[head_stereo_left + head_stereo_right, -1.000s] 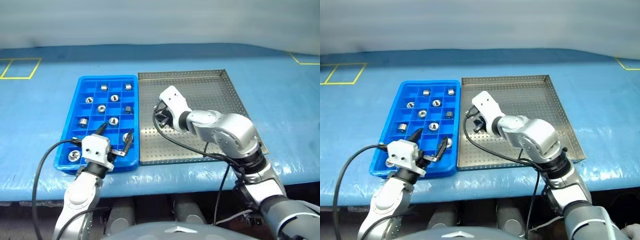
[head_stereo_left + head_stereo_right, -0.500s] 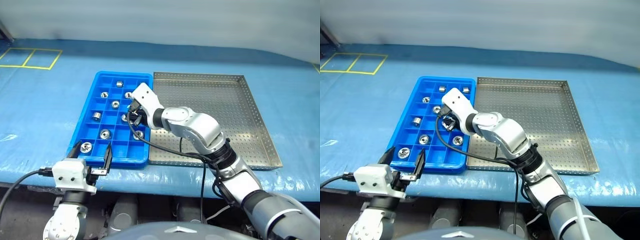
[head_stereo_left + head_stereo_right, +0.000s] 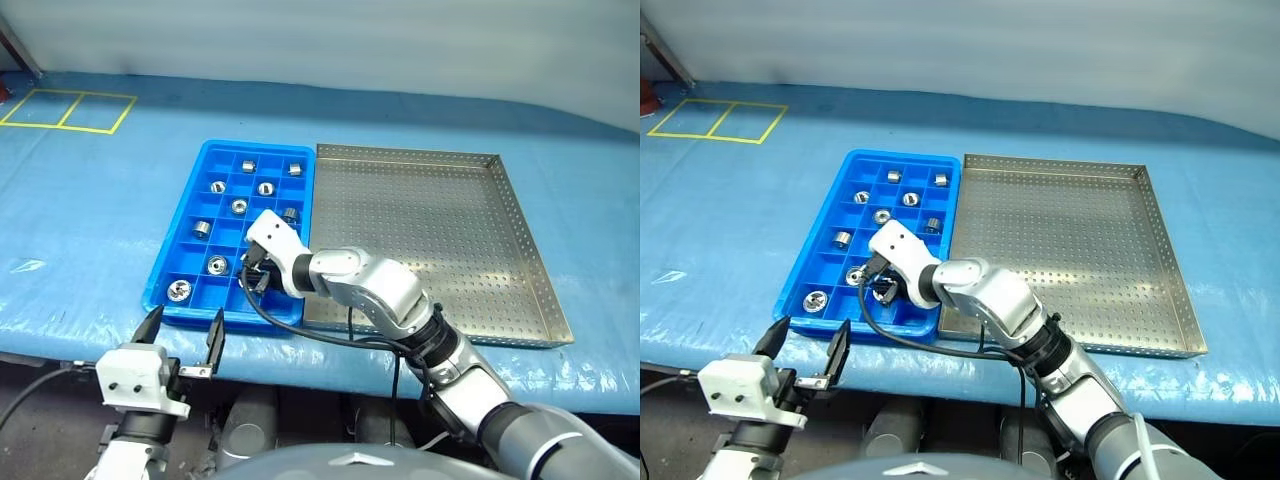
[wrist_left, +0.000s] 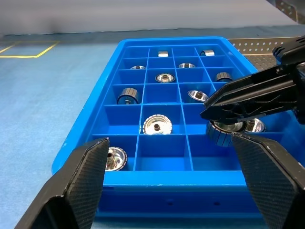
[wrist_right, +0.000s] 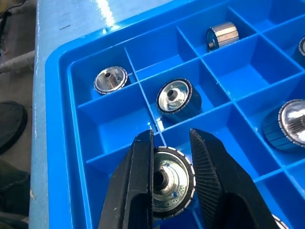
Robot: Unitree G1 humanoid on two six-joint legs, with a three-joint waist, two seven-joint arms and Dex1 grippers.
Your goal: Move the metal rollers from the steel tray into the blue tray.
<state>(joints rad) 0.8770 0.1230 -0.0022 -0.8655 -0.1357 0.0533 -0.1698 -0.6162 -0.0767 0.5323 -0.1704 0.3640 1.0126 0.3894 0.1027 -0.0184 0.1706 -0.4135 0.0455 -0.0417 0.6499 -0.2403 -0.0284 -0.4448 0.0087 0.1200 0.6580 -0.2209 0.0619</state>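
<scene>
My right claw has swung from the steel tray across to the blue tray, clenched on a metal roller over an empty near-row cell at 6 o'clock. The steel tray looks bare (maybe the last one). My left claw has pulled back off the tabletop, spread wide. Rollers in neighbouring cells crowd the drop.

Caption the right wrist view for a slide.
Right gripper holding a roller above a blue tray compartment.
</scene>
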